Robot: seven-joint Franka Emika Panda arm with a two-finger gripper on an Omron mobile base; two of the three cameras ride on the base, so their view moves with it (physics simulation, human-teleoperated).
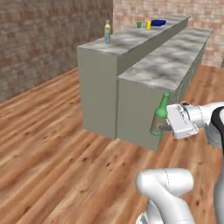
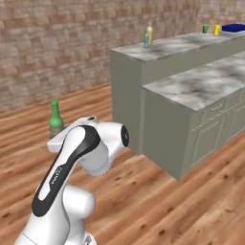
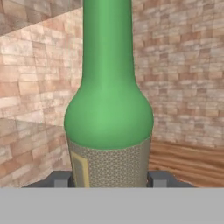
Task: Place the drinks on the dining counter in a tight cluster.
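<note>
My gripper (image 1: 163,127) is shut on the lower body of the slim dark green glass bottle (image 1: 159,114), holding it upright in the air beside the lower counter's near corner. In the hand view the bottle (image 3: 108,113) stands between the two dark fingertips (image 3: 61,179). From the right the same bottle (image 2: 56,119) rises above my arm. The tall yellow bottle (image 1: 107,27) and the small blue bottle (image 1: 107,39) stand close together at the near end of the dining counter (image 1: 127,41), also yellow bottle (image 2: 150,34) and blue bottle (image 2: 146,41).
A lower marble counter (image 1: 170,65) with cabinet doors adjoins the dining counter on my side. A green cup (image 1: 139,25), a yellow cup (image 1: 148,25) and a blue dish (image 1: 158,22) sit at the far end. Brick walls stand behind, with wooden floor all around.
</note>
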